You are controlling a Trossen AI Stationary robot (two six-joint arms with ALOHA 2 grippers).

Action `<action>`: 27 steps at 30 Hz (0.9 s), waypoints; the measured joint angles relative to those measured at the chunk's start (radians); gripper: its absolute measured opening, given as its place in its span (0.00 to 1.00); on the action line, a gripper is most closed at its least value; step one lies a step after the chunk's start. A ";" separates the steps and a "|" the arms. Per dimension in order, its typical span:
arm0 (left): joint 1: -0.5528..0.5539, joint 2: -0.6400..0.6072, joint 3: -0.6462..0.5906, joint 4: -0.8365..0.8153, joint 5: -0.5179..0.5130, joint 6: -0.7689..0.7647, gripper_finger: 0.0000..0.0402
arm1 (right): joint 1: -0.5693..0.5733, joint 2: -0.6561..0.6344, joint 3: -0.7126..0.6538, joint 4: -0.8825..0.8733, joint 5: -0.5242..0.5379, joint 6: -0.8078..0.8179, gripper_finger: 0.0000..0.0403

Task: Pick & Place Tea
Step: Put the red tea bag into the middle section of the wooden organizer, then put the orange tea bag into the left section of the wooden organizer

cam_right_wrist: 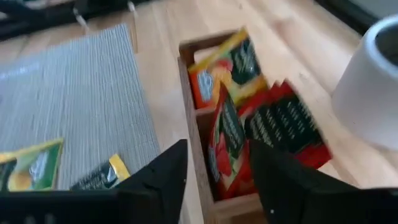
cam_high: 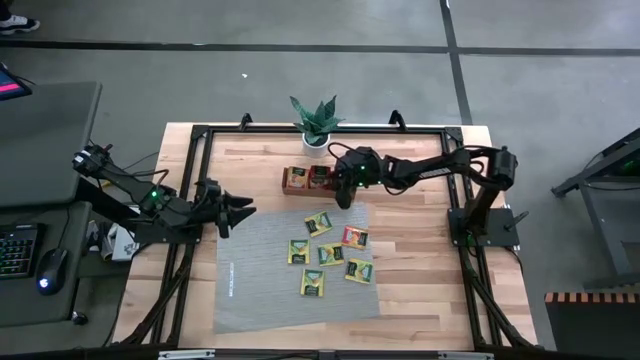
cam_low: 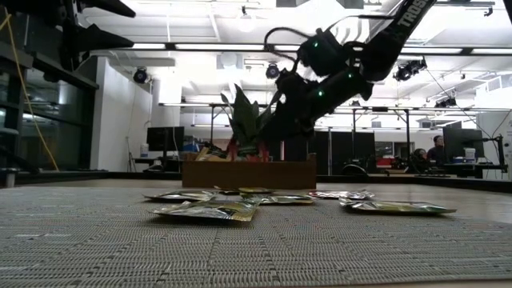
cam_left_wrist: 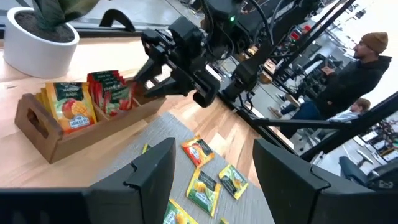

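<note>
Jaws of the right gripper stand apart over red tea sachets in the wooden tray, holding nothing. Six more sachets lie on the grey mat, toward 6 o'clock. Left gripper waits at 9 o'clock, jaws parted, empty.

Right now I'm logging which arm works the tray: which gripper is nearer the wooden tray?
Right. The right gripper hangs over the wooden tray's end, fingers apart above its red sachets. The left gripper waits over the grey mat's back left corner, farther away.
</note>
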 joint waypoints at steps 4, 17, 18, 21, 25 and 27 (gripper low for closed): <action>0.000 0.011 0.000 0.007 0.023 0.000 0.53 | 0.000 -0.055 0.000 -0.001 0.032 -0.001 0.47; 0.038 0.092 0.000 0.046 0.084 -0.048 0.53 | 0.029 -0.371 0.001 -0.419 0.111 0.059 0.48; 0.060 0.107 0.000 0.057 0.118 -0.062 0.53 | 0.032 -0.394 0.001 -0.471 0.114 0.097 0.48; 0.148 0.172 0.001 0.129 0.239 -0.096 0.53 | 0.035 -0.451 0.001 -0.629 0.099 0.233 0.48; 0.287 0.311 0.003 0.258 0.435 -0.112 0.53 | 0.053 -0.485 0.001 -0.760 0.036 0.336 0.48; 0.347 0.389 0.031 0.291 0.531 -0.113 0.53 | 0.080 -0.484 0.001 -0.796 0.031 0.341 0.48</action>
